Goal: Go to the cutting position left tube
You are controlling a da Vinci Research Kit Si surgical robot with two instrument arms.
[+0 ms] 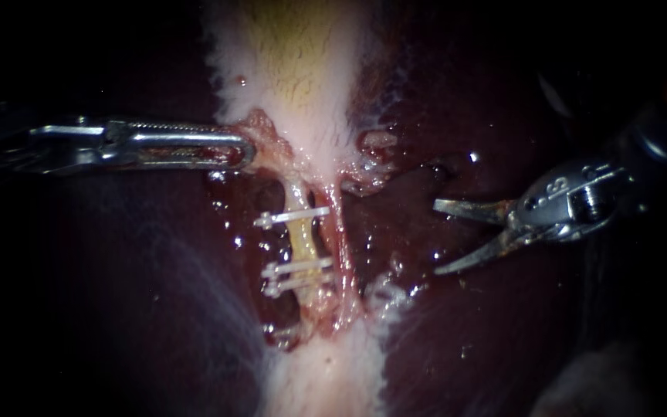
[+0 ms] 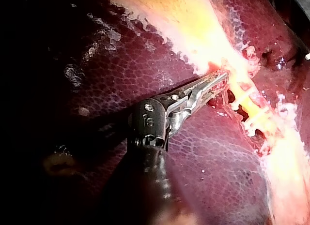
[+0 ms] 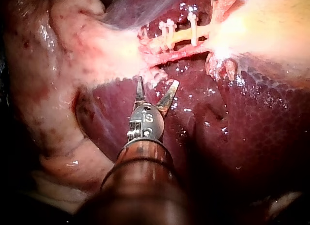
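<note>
Where crossed by three white clips (image 1: 291,217), shows yellow and bare: the left tube (image 1: 303,241), mid-scene in the endoscope view, running down from the narrow end of the gallbladder (image 1: 303,69). One clip high, two close together lower, an uncovered stretch between. Just beside it, on the right, the thinner reddish right tube (image 1: 341,239). Above the upper clip, at the gallbladder's neck, left instrument (image 1: 247,148), jaws closed on reddish tissue (image 1: 260,127), near the tube's top end but apart from the clips. Well off to the right, over dark liver (image 1: 426,340), right instrument (image 1: 436,238), blades spread wide, gripping nothing, tips pointed toward the tubes but clear of both. Seen from the right wrist: both tubes ahead of the open blades, neither between them.
</note>
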